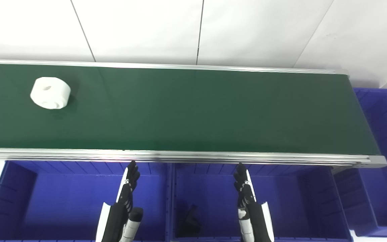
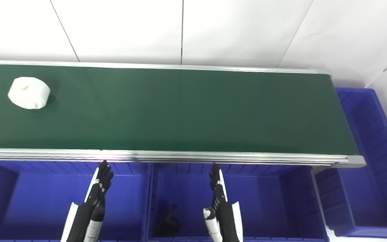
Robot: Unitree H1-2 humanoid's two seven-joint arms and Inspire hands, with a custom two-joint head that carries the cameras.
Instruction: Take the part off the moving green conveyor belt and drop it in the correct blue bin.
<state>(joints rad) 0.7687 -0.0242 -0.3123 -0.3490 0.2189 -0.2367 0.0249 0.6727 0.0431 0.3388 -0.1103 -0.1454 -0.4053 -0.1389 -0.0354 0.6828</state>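
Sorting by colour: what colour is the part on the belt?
White part; clearest in the left eye view.

A long green belt (image 1: pixel 193 107) with silver metal rails (image 1: pixel 180 155) along its edges runs across the view and carries the work. One white round part (image 1: pixel 50 92) with a hole in its top lies on it, near the far left end.

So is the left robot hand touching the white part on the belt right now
No, the left robot hand hovers over a blue bin below the belt's near rail, while the white part lies far off on the green conveyor belt.
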